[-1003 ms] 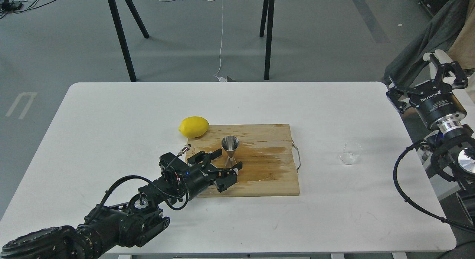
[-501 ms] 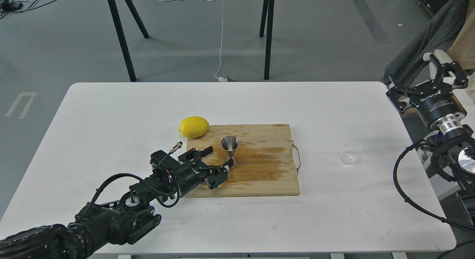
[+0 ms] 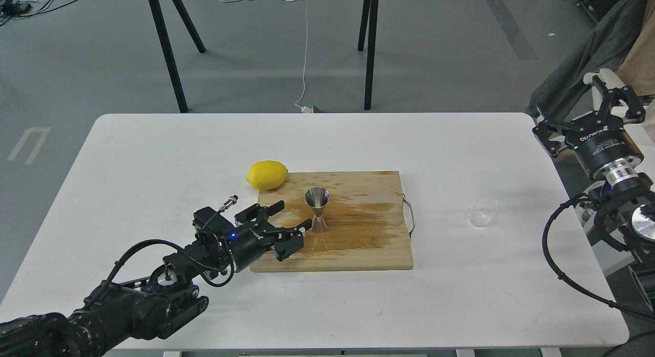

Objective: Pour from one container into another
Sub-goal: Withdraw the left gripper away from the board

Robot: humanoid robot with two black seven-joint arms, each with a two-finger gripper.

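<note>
Backed off leftward, the left gripper (image 3: 293, 214) gapes beside the upright jigger (image 3: 317, 209) on the board (image 3: 368, 244); cup (image 3: 483, 211) sits far right, right gripper (image 3: 586, 109) spread.

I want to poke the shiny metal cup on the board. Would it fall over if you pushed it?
Probably, yes. The jigger stands upright on a small base, with a narrow waist and a wide top, so a sideways push would likely tip it. Its polished steel looks slippery to grip. The cutting board under it looks wet, so it might slide first.
</note>
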